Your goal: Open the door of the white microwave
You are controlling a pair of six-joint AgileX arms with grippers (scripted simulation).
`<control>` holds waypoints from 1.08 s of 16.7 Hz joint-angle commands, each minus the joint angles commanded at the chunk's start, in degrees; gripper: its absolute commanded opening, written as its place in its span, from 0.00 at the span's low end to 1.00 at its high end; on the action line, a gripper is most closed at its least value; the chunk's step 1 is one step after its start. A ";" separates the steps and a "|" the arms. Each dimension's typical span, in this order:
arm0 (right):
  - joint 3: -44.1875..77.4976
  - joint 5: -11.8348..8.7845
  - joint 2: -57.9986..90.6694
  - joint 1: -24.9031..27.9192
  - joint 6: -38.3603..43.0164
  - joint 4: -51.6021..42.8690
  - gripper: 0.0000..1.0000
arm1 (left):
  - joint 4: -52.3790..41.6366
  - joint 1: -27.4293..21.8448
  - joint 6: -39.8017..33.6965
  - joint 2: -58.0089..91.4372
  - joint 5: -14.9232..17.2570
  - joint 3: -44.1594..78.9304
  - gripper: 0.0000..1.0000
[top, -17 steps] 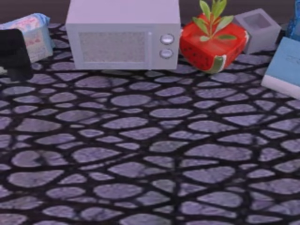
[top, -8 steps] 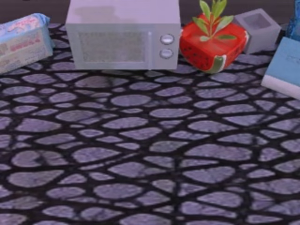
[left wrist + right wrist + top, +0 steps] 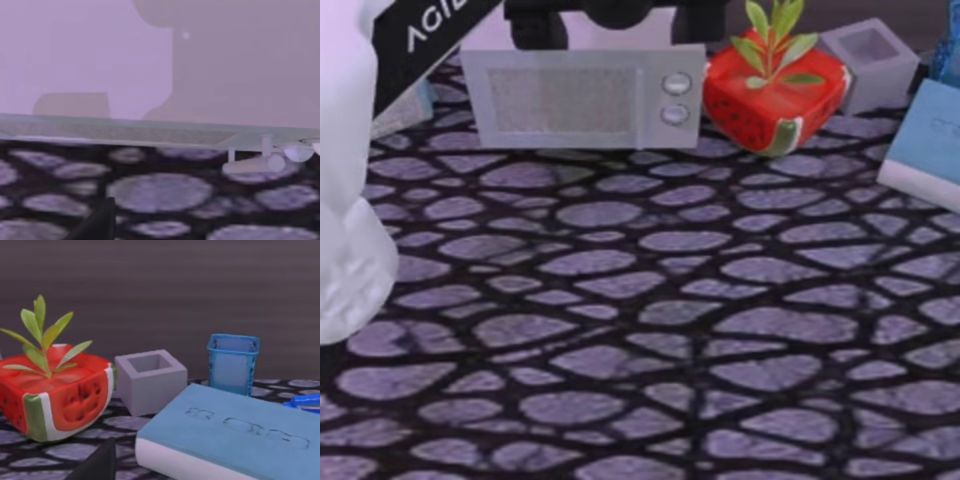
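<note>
Task status: not yet accomplished, in my judgement; nothing visible counts as opening.
Microwave location: the white microwave (image 3: pixel 582 90) stands at the far edge of the table, left of centre in the top view, front facing the camera.
Door condition: the door (image 3: pixel 560 99) lies flush with the front, mesh window square to the knob panel, no gap showing at either edge. I judge it fully closed.
Left arm: it reaches in from the top view's left, its white body filling that edge, with dark parts lying across the top of the microwave.
Left gripper (image 3: pixel 610 15): over the microwave's roof, toward the rear. Whether its fingers are spread or closed, I cannot tell; the left wrist view shows only one dark finger tip at the frame edge.
Left wrist view: looks down the microwave's top and over its front edge to the patterned table (image 3: pixel 160 192) below.
Contact with door: none seen.
Right arm: out of the top view, parked toward the right side; the finger state cannot be told.
Remaining work: bring a gripper to the door's free edge, engage it, and swing the door outward.
Neighbouring item: the watermelon planter (image 3: pixel 775 85) sits just beside the knob end.
</note>
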 joint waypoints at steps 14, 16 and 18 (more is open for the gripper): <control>0.00 0.00 0.00 0.00 0.00 0.00 1.00 | 8.53 1.58 1.59 7.77 0.75 -1.55 1.00; 0.00 0.00 0.00 0.00 0.00 0.00 1.00 | 10.37 2.04 2.02 8.92 0.97 -2.35 1.00; 0.00 0.00 0.00 0.00 0.00 0.00 1.00 | 10.44 2.06 2.04 8.97 0.98 -2.38 1.00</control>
